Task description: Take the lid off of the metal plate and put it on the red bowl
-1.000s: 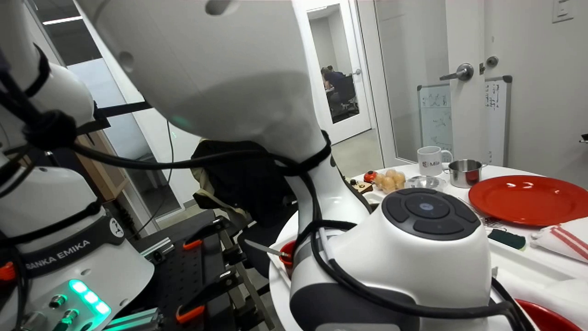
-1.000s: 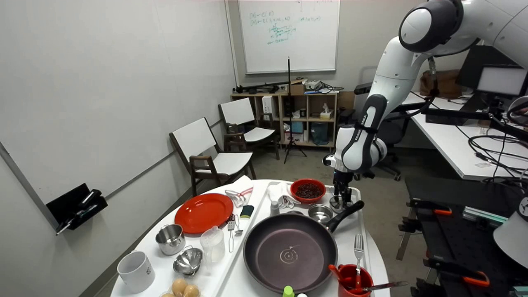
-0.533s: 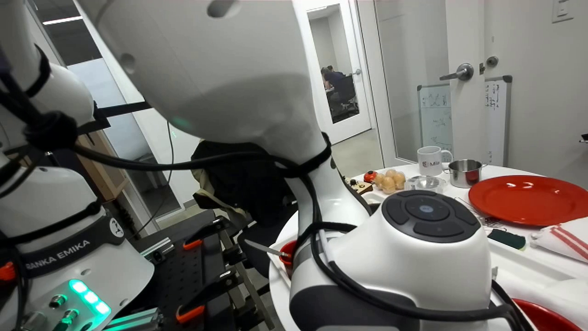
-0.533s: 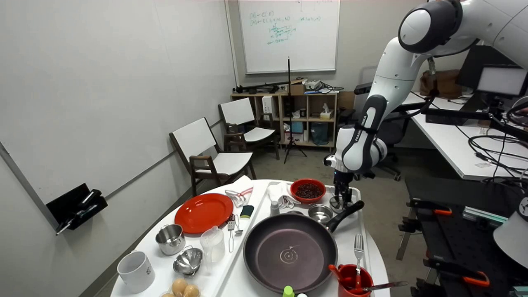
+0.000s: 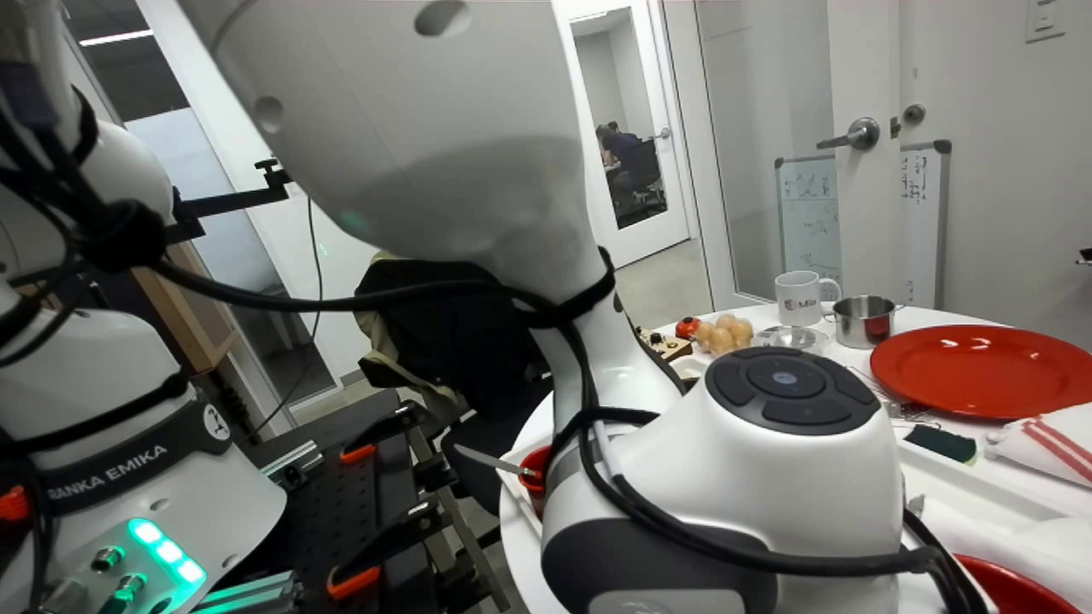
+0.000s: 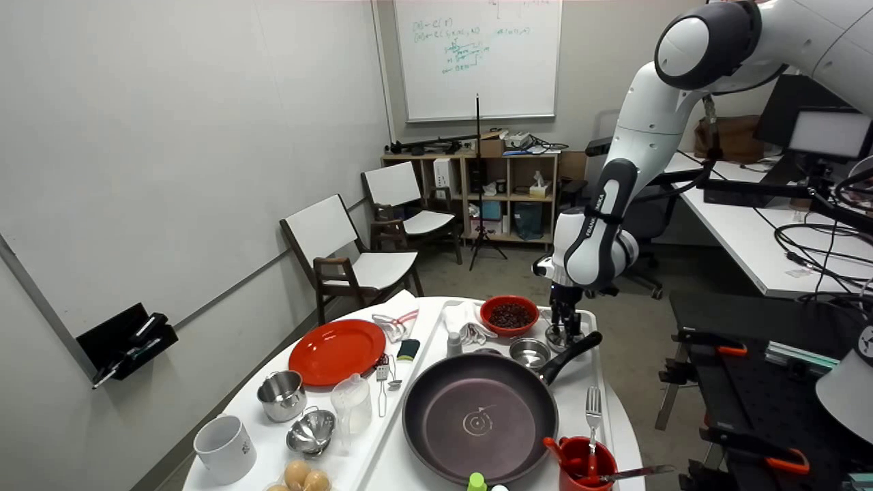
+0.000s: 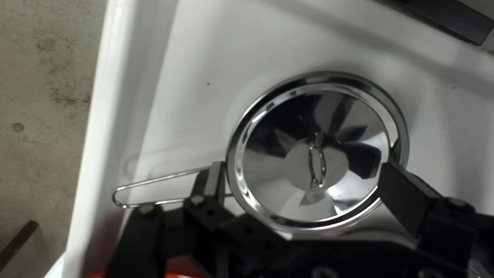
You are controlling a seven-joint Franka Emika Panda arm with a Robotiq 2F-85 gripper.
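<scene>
Currently, the gripper enters from the bottom of the wrist view, fingers spread wide: one stands at the left edge of the lid, the other at its right edge. Whether either touches the rim cannot be told from this angle. The lid, polished metal, sits right of centre in that frame, its loop handle lying between the fingers and clear of both. A long wire handle juts out to the left from beneath it; what the lid rests on is mostly hidden. Around it lies a white tray, its raised wall running down the left of the frame. In an exterior view, right of centre, the gripper points down over the lid, and the red bowl, holding small dark pieces, stands just left of it. Below the bowl, near the lid, is a small metal pot; a black frying pan takes up the lower middle. A red plate lies left of centre, and a red cup holding a fork stands at lower right.
</scene>
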